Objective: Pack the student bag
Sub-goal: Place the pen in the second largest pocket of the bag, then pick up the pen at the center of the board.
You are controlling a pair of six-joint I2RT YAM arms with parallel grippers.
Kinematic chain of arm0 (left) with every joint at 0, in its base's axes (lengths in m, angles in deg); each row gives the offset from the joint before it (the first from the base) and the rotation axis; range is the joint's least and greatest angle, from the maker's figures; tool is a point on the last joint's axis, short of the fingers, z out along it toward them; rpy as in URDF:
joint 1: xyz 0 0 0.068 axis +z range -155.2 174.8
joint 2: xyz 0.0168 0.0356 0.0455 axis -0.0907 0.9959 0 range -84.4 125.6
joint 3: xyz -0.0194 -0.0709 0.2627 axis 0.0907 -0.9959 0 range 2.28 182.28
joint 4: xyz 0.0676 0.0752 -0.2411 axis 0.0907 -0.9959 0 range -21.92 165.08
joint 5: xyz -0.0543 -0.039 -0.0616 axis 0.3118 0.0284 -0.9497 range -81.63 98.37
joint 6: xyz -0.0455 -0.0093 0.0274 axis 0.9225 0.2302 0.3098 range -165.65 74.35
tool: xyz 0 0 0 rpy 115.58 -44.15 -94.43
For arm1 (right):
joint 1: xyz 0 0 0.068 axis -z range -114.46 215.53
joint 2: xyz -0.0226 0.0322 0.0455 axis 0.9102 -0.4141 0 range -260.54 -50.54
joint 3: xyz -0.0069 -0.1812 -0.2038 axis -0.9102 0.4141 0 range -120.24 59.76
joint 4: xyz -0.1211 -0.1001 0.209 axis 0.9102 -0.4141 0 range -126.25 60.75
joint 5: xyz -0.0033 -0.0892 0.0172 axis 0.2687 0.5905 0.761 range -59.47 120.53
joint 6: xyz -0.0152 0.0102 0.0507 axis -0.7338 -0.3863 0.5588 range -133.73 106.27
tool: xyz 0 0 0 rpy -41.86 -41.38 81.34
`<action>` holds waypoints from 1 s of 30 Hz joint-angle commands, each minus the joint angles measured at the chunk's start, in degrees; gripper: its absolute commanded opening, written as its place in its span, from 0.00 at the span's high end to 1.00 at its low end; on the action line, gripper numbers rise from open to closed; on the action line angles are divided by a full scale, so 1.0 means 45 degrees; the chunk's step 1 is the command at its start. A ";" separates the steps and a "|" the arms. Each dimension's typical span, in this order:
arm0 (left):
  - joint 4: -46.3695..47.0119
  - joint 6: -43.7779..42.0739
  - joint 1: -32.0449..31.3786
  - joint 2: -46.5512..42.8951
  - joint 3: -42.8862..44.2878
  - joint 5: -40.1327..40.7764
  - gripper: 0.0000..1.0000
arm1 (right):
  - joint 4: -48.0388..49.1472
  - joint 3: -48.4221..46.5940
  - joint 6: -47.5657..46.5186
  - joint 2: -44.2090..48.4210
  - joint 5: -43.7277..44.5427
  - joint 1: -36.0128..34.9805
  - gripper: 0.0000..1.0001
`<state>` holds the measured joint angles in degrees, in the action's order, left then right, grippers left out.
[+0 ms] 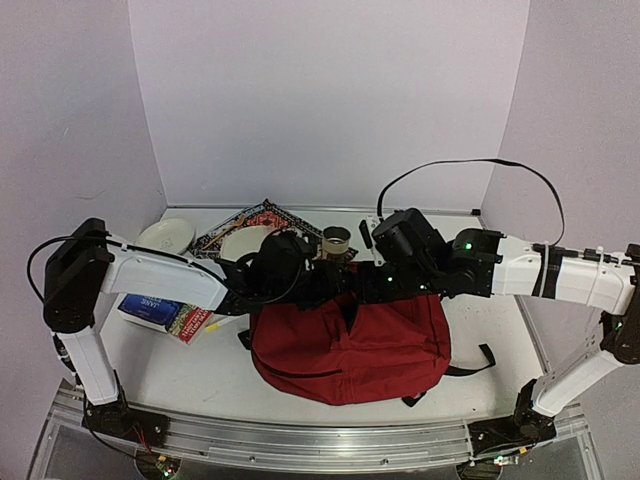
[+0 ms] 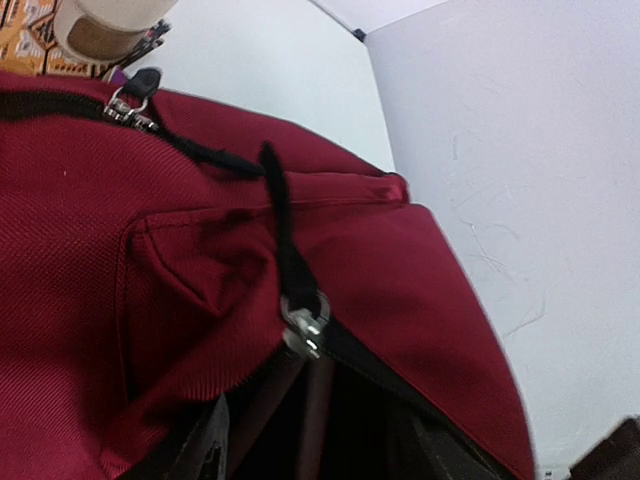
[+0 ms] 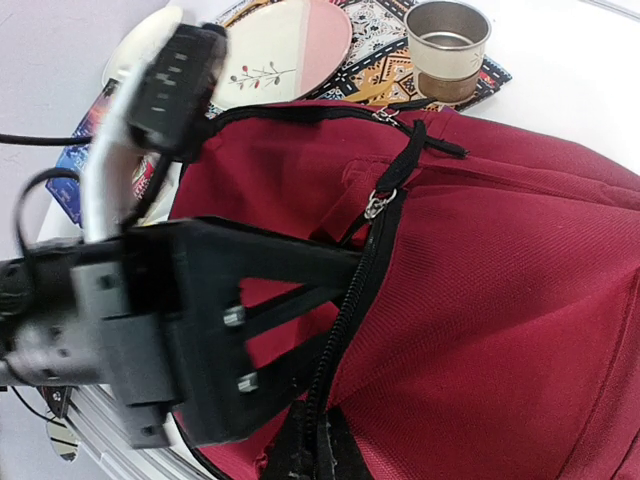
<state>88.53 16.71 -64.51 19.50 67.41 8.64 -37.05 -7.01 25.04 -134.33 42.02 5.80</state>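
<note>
The student bag, a dark-red backpack with black zippers, lies flat in the middle of the table. My left gripper is at its top edge. In the left wrist view its fingers stand apart on either side of the bag's dark opening, just below the silver zipper slider; it is open and holds nothing. My right gripper is shut on the bag's black zipper edge, close beside the left gripper's black body.
Behind the bag are a metal cup on a patterned mat, a pink-and-white plate and a white bowl. A blue and red book and a yellow marker lie at the left. White walls enclose the table.
</note>
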 commanded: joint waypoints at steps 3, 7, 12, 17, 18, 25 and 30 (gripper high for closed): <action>-0.1390 -0.1523 -0.0004 -0.1764 -0.0248 0.0587 0.43 | -0.0181 -0.0034 -0.0288 0.0631 0.0723 -0.0109 1.00; -0.2836 -0.2506 -0.0004 -0.2688 -0.0467 0.1411 0.42 | -0.0338 -0.0077 -0.0382 0.0615 0.0860 -0.0121 1.00; -0.5418 -0.3748 0.0056 -0.3707 -0.0533 0.2546 0.38 | -0.0436 -0.0135 -0.0495 0.0492 0.0824 -0.0102 1.00; -0.7318 -0.4424 0.0554 -0.4674 -0.1042 0.3092 0.29 | -0.0492 -0.0160 -0.0611 0.0456 0.0751 -0.0124 1.00; -0.7714 -0.4554 0.0729 -0.4819 -0.1137 0.3171 0.28 | -0.0493 -0.0150 -0.0609 0.0467 0.0755 -0.0114 1.00; -1.0282 -0.6465 0.1830 -0.5361 -0.1303 0.3401 0.23 | -0.0513 -0.0105 -0.0648 0.0436 0.0630 -0.0110 1.00; -1.1139 -0.7474 0.2750 -0.4754 -0.1184 0.2913 0.25 | -0.0513 -0.0177 -0.0673 0.0363 0.0512 -0.0106 1.00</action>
<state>44.20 -10.96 -54.90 -2.82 61.70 22.15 -38.66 -6.91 22.83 -134.11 43.81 5.70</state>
